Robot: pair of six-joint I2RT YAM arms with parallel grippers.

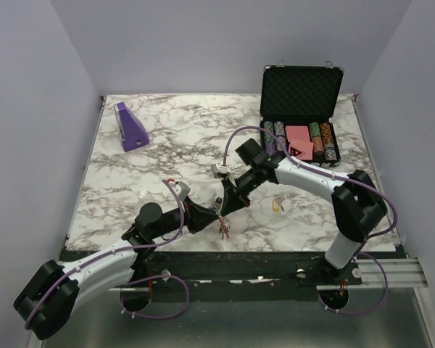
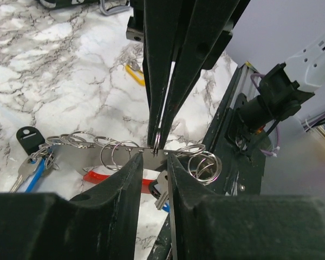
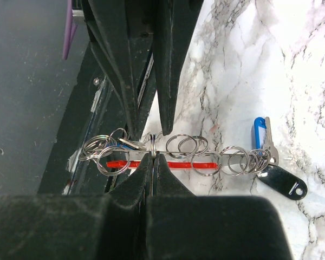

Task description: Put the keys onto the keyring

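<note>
We see both arms meeting at the near edge of the table (image 1: 167,167), where the keyring (image 2: 76,156) is stretched out sideways between them. The right gripper (image 3: 152,156) is clenched, its fingertips pinched tight on one thin metal ring near the middle of the bunch. The left gripper (image 2: 154,158) faces it from the other side. Its jaws stand a narrow gap apart, straddling that same ring, and we see nothing clamped between them.

More rings are strung along the keyring on both sides of the pinch. The red crescent (image 3: 206,165) lies just under the row of rings. At one end hang a blue key (image 3: 258,129) and a dark tag (image 3: 281,181), both over the marble. In the gap between the left fingers the blade of a second key (image 2: 161,190) shows, just beside the red piece.

The yellow key (image 1: 278,205) lies alone on the table, well apart from the bunch, to the right. At the far right corner sits an open case (image 1: 301,94) of poker chips, and at the far left a purple wedge (image 1: 130,127).
</note>
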